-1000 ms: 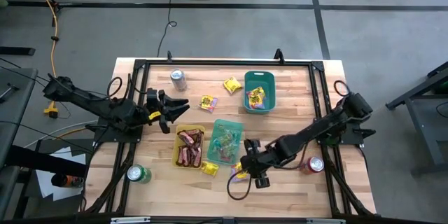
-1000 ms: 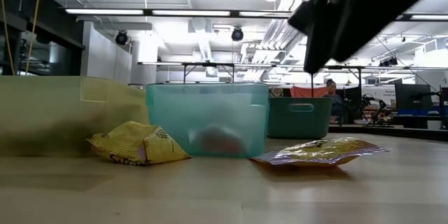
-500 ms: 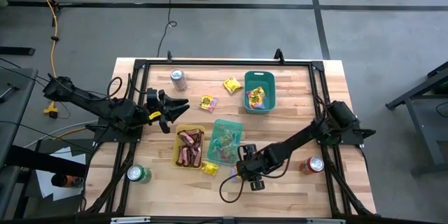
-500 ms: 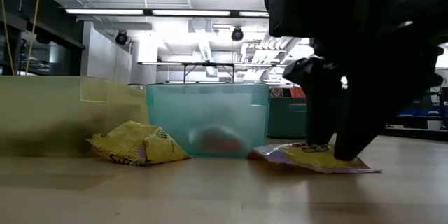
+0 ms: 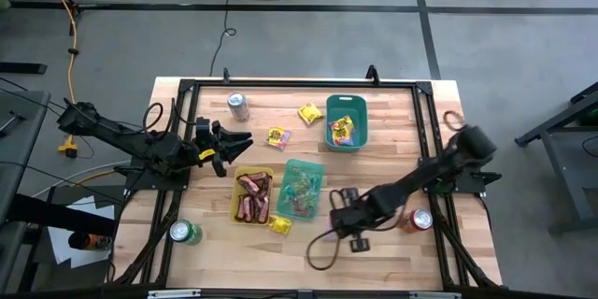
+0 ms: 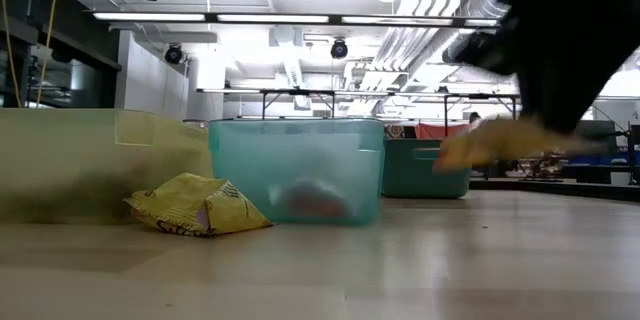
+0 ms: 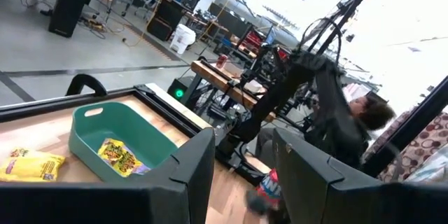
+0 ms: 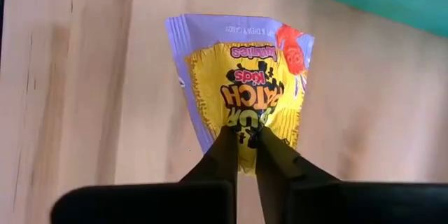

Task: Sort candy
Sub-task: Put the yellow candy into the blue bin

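We see our right gripper (image 8: 241,140) pinched tight on one end of a bright yellow crinkly candy packet with a purple edge (image 8: 241,84). The packet hangs off the table, sticking straight out past the fingertips, long way in line with them.

From above, the right gripper (image 5: 338,213) is near the front of the table, just beside the see-through teal plastic tray (image 5: 301,190) of tiny pale candies. The deeper teal plastic bin (image 5: 347,121) with yellow packets lies further back, well apart, so we think the packet goes there. The left gripper (image 5: 229,142) waits by the yellow plastic tray (image 5: 252,194) of red-brown bars, fingers apart, holding nothing.

The view from above hides the packet under the arm. The low view shows it lifted (image 6: 505,140), and another crumpled yellow packet (image 6: 195,205) on the wood.
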You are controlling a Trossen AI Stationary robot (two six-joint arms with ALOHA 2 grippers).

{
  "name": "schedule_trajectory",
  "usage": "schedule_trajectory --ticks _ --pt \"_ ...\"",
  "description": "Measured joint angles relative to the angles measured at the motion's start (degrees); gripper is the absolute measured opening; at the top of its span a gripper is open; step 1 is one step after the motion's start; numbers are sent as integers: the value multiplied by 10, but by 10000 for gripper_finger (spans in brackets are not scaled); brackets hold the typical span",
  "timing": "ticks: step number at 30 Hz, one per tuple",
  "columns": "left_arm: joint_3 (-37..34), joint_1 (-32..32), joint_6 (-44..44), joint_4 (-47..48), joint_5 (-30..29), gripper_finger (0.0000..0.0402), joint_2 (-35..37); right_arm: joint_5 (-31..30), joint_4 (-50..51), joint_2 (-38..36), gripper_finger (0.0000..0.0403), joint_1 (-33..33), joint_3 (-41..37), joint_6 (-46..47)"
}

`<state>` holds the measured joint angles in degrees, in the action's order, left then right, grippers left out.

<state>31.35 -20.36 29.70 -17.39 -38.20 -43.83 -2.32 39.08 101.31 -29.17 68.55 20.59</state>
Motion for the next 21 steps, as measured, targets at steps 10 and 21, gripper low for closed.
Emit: schedule_trajectory --ticks 10,21 --pt "0 0 -13 0 20 131 0 -144 7 -256 4 -25 -168 178" --pt "0 0 -13 0 21 131 0 -262 -478 -287 2 63 -323 91"
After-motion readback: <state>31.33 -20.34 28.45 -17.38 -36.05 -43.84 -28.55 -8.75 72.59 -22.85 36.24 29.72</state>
